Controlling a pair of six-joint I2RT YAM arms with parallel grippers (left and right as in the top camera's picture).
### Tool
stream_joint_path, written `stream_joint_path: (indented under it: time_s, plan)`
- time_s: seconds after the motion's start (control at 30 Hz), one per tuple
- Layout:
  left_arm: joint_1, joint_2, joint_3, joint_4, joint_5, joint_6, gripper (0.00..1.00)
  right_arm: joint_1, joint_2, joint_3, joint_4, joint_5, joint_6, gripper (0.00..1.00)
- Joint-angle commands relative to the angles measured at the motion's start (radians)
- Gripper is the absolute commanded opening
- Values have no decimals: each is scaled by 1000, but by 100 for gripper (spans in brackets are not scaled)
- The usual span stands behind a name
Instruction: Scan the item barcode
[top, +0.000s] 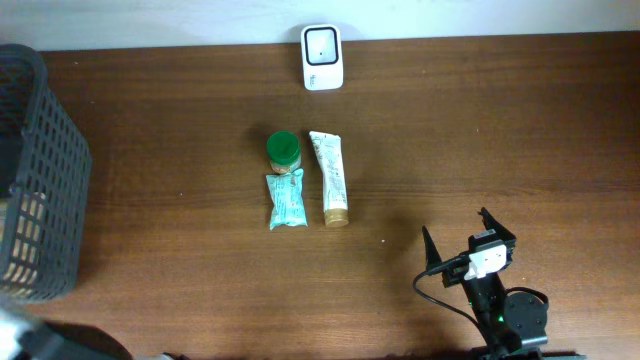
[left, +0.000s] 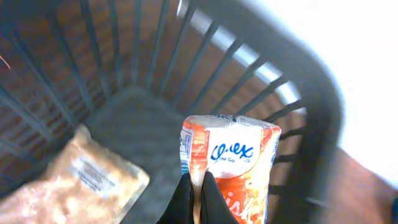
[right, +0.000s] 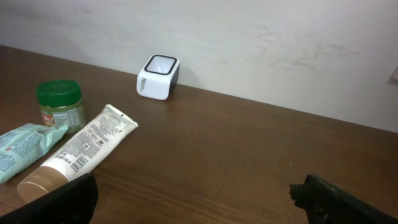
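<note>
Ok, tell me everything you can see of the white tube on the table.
The tube is a white, soft-looking plastic squeeze tube with greenish print and a tan cap in place. It lies flat on the brown table, its crimped end toward the white scanner and its cap toward the robot. A barcode faces up near the cap. A teal packet lies close alongside; whether they touch cannot be told.

Basket bars (left: 249, 81) and a bag (left: 81, 180) are below the tissue pack (left: 239, 158); left gripper holds it

Left gripper (left: 195, 194) jaws pinched tight together, angled downward; right gripper (top: 455, 226) jaws spread wide, held low.
</note>
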Motion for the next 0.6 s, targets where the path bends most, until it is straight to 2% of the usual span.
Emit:
stream_joint_path:
  time_s: [0.0, 0.1, 0.23, 0.37, 0.5, 0.57]
  plan:
    - [2, -138, 14, 5, 106, -51, 0, 7, -6, -8, -1, 5, 12, 98]
    - [-23, -233, 14, 6, 220, -62, 0, 7, -6, -8, -1, 5, 12, 98]
    - [-132, -274, 13, -51, 275, -60, 0, 7, -6, -8, -1, 5, 12, 98]
    - [-365, -274, -24, -131, 252, -23, 0, 7, -6, -8, -1, 4, 12, 98]
    - [-674, -269, -168, -118, 92, -24, 0, 7, -6, -8, -1, 5, 12, 98]
    - [-769, -261, -227, -98, 52, -24, 0, 7, -6, -8, -1, 5, 12, 98]
